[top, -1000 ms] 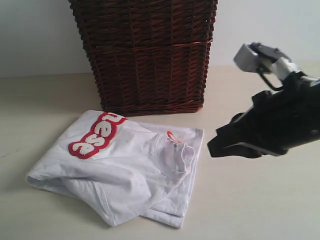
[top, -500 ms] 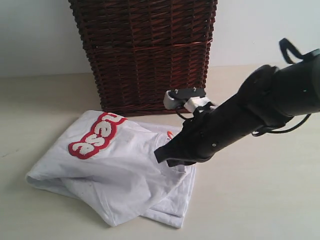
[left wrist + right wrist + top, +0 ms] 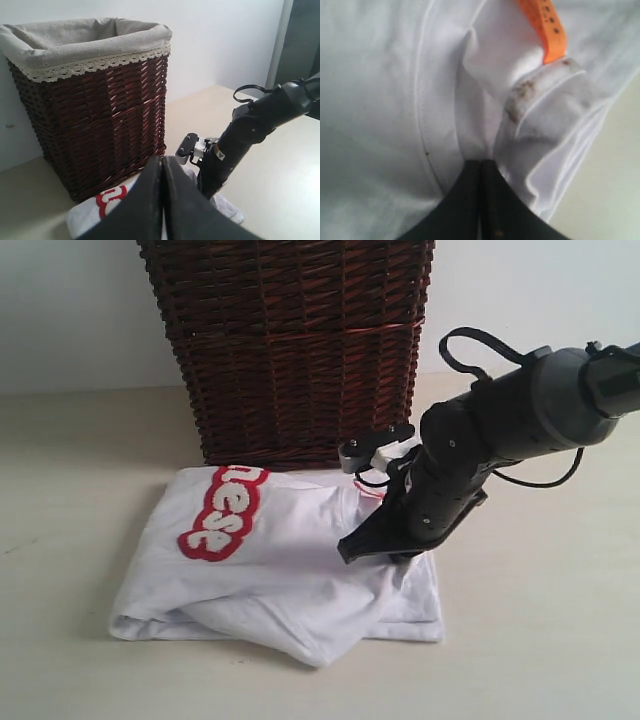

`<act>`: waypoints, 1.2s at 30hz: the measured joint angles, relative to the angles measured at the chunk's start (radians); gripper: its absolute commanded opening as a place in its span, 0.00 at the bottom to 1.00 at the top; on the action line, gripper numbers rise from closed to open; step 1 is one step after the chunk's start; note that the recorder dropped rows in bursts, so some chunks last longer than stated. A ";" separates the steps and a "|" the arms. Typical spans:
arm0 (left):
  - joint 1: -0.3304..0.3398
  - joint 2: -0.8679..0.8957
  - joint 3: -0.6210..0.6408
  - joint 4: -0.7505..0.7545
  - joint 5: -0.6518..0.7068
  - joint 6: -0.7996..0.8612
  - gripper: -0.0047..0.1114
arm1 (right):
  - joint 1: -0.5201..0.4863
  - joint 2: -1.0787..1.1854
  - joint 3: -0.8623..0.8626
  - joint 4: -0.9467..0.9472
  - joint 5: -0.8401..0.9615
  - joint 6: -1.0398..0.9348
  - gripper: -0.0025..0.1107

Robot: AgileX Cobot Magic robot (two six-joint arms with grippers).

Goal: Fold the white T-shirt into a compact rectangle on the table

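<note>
The white T-shirt (image 3: 290,560) lies crumpled on the table (image 3: 540,650) in front of the basket, its red-outlined lettering (image 3: 225,512) facing up. My right gripper (image 3: 347,551) is down on the shirt near the collar. In the right wrist view its jaws (image 3: 481,162) are shut, with folds of white T-shirt (image 3: 380,100) cloth drawn into the tips, just below the orange neck tag (image 3: 545,27). My left gripper (image 3: 162,160) is shut on nothing and held above the scene, out of the exterior view.
A tall dark brown wicker basket (image 3: 295,350) with a pale lace-trimmed liner (image 3: 85,42) stands right behind the shirt, touching its far edge. The right arm (image 3: 250,132) slants in from the right. Bare table (image 3: 615,195) lies beside the shirt's hem.
The right arm swung in from the right and came down on the shirt's collar area. The shirt has shifted to the right, and its lettering has turned more upright.
</note>
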 measured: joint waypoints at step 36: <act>0.000 -0.348 0.122 0.018 -0.070 -0.001 0.04 | -0.046 -0.899 0.391 -0.064 -0.357 0.113 0.02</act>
